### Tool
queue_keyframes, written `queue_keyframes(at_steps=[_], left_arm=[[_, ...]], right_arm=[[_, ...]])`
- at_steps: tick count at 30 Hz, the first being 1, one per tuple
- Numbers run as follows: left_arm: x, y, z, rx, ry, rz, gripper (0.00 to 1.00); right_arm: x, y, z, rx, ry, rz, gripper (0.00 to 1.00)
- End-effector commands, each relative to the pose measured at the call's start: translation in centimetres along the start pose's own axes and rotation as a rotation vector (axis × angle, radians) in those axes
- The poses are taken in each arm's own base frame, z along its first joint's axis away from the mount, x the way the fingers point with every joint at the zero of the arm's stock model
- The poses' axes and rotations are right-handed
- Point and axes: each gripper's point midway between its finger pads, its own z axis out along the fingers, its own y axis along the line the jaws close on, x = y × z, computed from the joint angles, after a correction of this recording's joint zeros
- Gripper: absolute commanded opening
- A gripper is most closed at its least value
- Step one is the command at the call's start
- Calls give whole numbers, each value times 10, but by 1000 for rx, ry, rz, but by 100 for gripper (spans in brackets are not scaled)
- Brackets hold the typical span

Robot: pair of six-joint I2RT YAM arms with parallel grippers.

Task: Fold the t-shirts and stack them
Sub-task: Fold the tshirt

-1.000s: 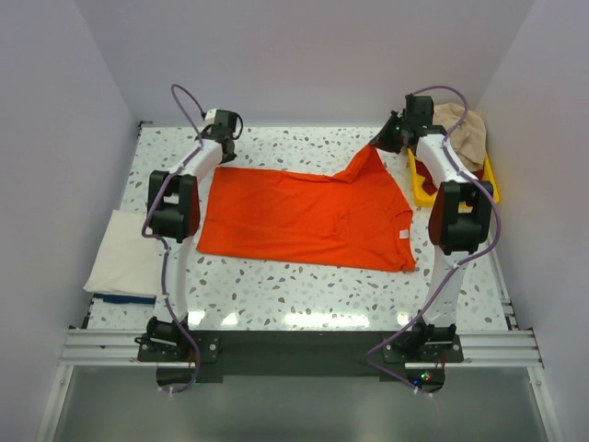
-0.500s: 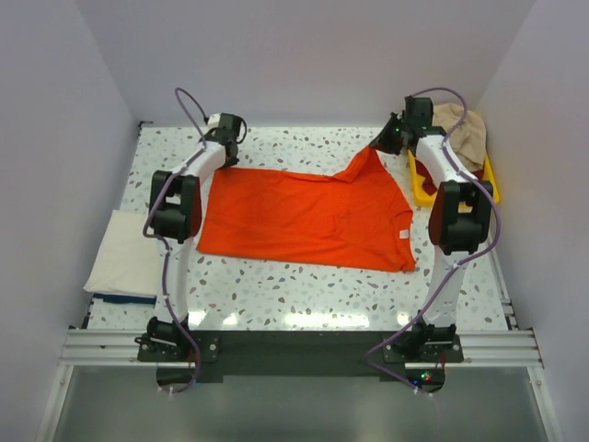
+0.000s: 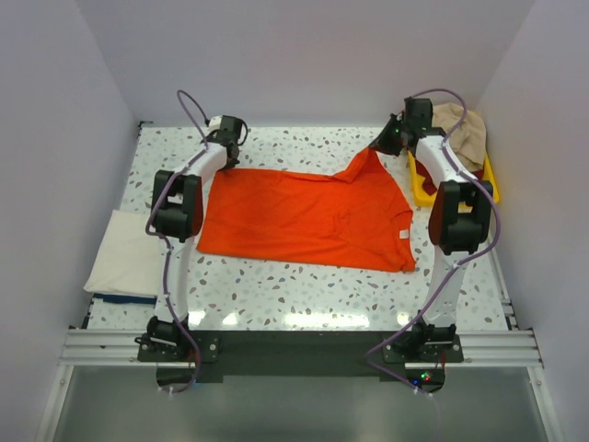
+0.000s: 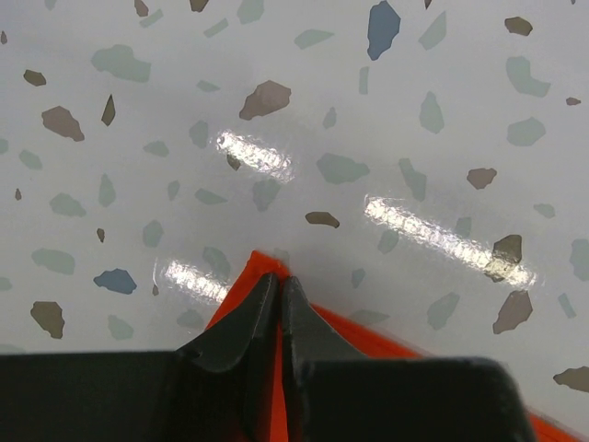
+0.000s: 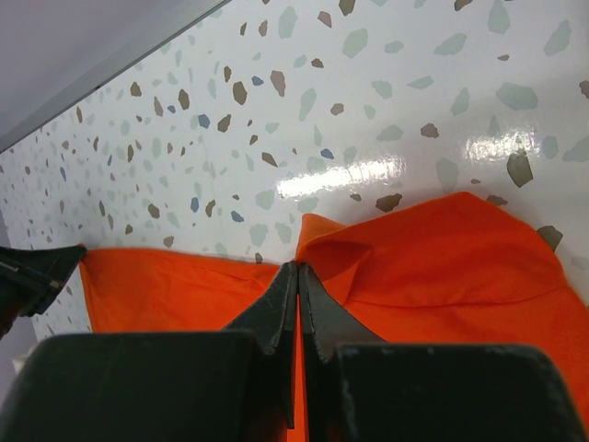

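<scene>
- Because the left claw is pressed together on only the very tip of the orange t-shirt at its far-left corner, the cloth could slip free once the arm lifts; the bite looks thin.
- With the right claw pinching the far-right corner, which is raised into a peak above the counter, uneven lifting by the two arms could twist the shirt or lay the fold crooked. The rest of the shirt lies spread flat at mid-counter.
- Just beside the right arm sits the yellow tray holding the beige t-shirt and a dark red one; a wide swing might catch them.
- Well apart at the left edge, the folded cream-white t-shirt lies on a navy one and seems out of harm's way.
- Compared with a second ago, the left arm has lowered slightly at the shirt's corner and its claw has narrowed onto it. The right claw, the raised peak and the shirt's lie look unchanged.
</scene>
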Motion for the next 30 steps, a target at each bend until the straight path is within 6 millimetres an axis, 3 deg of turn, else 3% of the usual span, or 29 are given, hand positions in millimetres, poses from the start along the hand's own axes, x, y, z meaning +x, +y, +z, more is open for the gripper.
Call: queue_keyframes(at_steps=[1,6,15,20,24,28,30], left_arm=[[-9,2,1,-8,-18,-33,8],[-28,4,-4,18,-52,-56,0],[-76,4,-6,78,-127,-92,0],[-101,6,-10,111,-172,-122,0],[-110,4,-16,145,-191,-129,0],[-114,8,-21,155,-199,-146,0],[-113,13,-25,156,-195,-154,0]], right_arm=[[-9,6,-2,-36,-15,-6,0],[-20,12,-2,-50,-31,-10,0],[-51,34,0,-111,-84,-18,0],[-72,49,-9,-141,-135,-31,0],[-76,54,-16,-152,-142,-34,0],[-64,47,-24,-131,-125,-27,0],[-64,49,-39,-132,-143,-31,0]])
